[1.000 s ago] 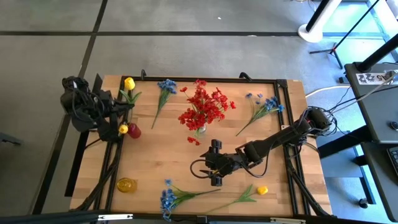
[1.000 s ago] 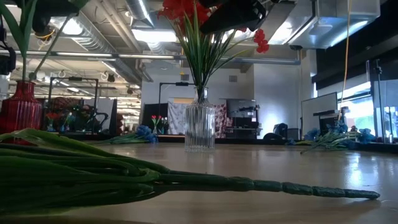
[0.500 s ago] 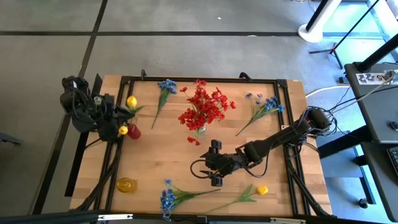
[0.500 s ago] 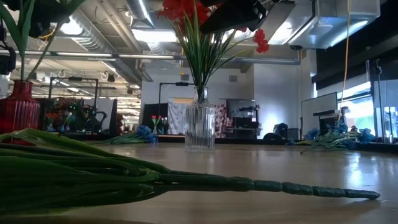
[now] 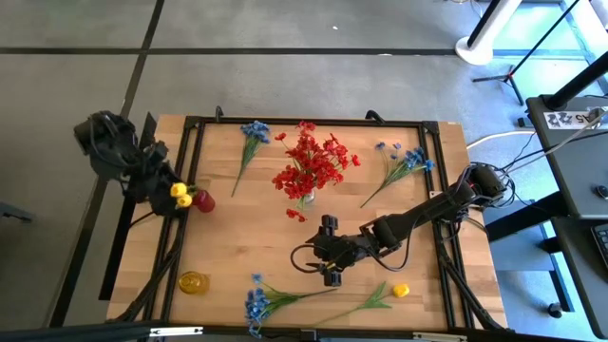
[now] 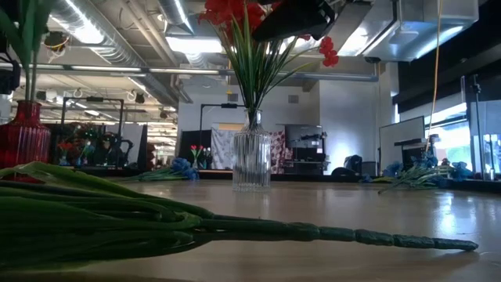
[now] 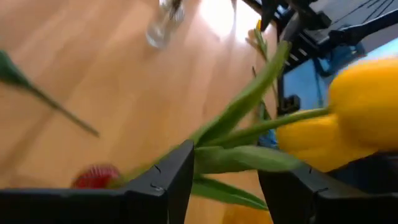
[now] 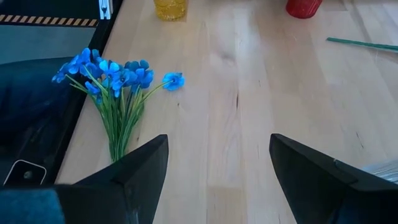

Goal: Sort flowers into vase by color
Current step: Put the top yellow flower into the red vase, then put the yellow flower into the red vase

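Two yellow blooms are seen at the red vase at the table's 9 o'clock edge, just off the left gripper, whose fingers are parted around green stems without pressing them. The stems' lower ends are hidden. Red flowers are massed in the clear vase at centre. The right gripper is held open and empty near 6 o'clock, by a blue spray lying flat.

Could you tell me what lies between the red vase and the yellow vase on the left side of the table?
In the high view, only bare wood lies between the red vase and the yellow vase.
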Tool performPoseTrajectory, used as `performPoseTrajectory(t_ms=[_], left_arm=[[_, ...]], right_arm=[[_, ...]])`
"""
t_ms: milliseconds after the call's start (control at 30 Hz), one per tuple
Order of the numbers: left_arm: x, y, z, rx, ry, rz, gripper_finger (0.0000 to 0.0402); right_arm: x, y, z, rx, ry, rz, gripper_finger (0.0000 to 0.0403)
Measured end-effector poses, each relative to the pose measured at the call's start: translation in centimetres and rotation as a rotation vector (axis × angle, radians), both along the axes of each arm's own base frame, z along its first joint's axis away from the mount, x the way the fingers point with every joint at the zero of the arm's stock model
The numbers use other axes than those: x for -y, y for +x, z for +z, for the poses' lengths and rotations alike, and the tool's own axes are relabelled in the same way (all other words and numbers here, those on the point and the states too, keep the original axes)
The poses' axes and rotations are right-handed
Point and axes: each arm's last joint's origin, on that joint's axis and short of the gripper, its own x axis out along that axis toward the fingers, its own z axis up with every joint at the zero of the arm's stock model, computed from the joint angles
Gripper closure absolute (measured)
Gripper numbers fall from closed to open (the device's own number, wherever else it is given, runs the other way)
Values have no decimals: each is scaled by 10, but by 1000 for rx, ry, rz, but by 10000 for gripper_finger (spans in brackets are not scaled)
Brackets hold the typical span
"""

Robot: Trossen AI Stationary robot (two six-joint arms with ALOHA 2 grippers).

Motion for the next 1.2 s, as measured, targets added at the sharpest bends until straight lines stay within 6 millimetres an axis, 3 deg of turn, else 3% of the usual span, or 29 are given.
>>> performPoseTrajectory(t_ms=[167,567,767,967,1200], left_arm=[[-11,-11,5,-103,-120,58,235],[-18,-16,12,-76,-182,73,235],[-37,-22,32,197,65,192,235],[-54,-25,44,465,469,585,235],[-42,-7,30,535,420,588,235]], right_arm=[[0,0,-1,-8,-7,3,123],[0,0,0,0,-44,21,123],[5,2,1,33,-121,-5,123],[24,11,3,56,-108,-91,123],[32,11,-2,-16,53,-203,123]])
